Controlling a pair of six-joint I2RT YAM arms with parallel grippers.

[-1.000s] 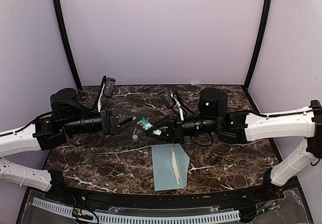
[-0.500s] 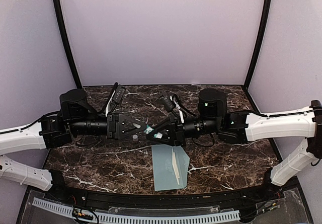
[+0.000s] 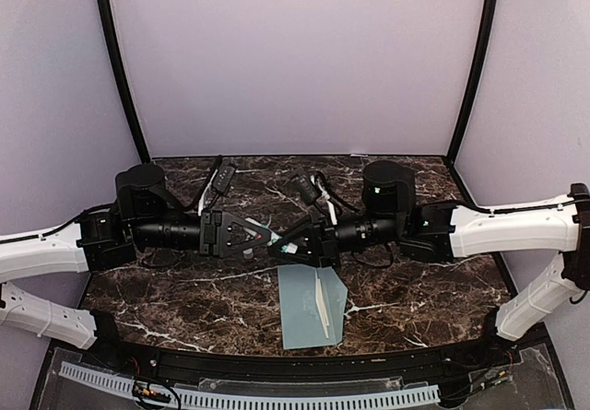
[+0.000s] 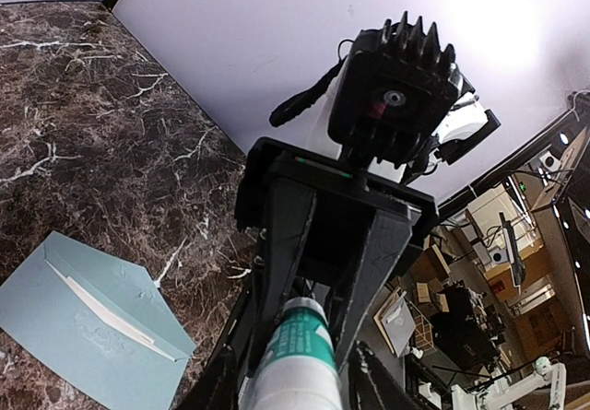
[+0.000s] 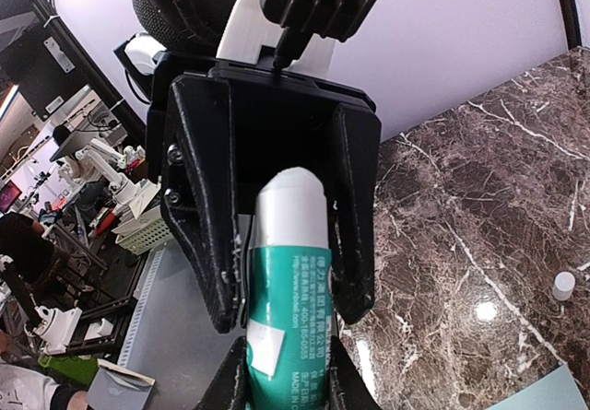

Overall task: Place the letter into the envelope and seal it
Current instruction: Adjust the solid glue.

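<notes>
- Left pincer has slid right, narrowing around the glue stick; I can't tell if it grips.
- Right pincer clamps its green body.

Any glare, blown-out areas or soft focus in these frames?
Top view: even light, no strong glare. Left wrist: the wall blows out at upper right, and the glue stick close to the lens looks soft. Right wrist: one bright spot of glare on the table.

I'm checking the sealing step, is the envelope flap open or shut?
Open: the envelope lies flat on the table, its pointed flap spread out to the side, the white strip inside uncovered.
</notes>
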